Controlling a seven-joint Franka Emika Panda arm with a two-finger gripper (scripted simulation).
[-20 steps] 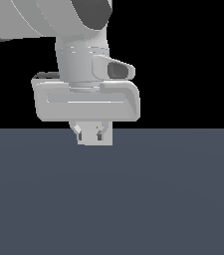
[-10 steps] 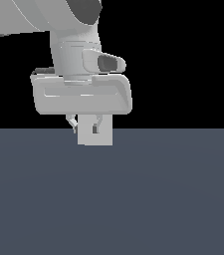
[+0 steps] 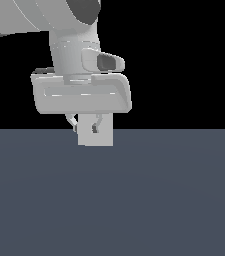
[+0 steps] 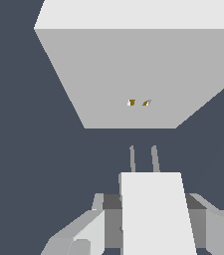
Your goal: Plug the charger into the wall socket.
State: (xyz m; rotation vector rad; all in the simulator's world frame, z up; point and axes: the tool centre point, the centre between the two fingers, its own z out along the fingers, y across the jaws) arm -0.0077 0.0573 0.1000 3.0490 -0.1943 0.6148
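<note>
Since before, the tool (image 3: 86,127) shifted leftward in the exterior view, clamped on the small off-white cube charger (image 4: 156,211); its prongs remain short of the pale square wall socket (image 4: 133,74).

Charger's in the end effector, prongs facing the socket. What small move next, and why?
Probably ease straight forward toward the wall socket. The charger, clamped in the end effector, has its two prongs roughly in line with the socket's two small holes, with a gap remaining between them.

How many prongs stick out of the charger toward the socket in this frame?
2. Both prongs stand side by side on the front of the charger held in the gripper, pointing at the two small holes in the wall socket.
</note>
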